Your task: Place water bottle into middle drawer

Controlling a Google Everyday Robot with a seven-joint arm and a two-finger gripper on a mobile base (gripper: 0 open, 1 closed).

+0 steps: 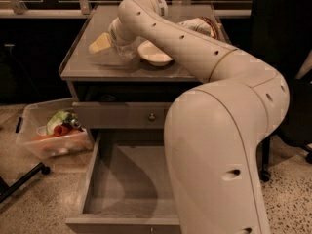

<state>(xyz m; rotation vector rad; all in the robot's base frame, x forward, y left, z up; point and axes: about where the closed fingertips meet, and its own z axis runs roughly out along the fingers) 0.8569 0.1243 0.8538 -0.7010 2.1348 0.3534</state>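
Judged to be at the grasping step, with the gripper low over the cabinet top. Cannot tell whether open or clamped. Just beside and partly beneath it, the water bottle: clear, crinkled, faintly glinting, close to the white bowl. Next, probably: secure hold, lift, then down into the middle drawer, standing open well below the gripper.

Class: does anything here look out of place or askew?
A clear bin of colourful items sits on the floor beside the cabinet, skewed to it. The claw is over the cabinet top beside the bowl.
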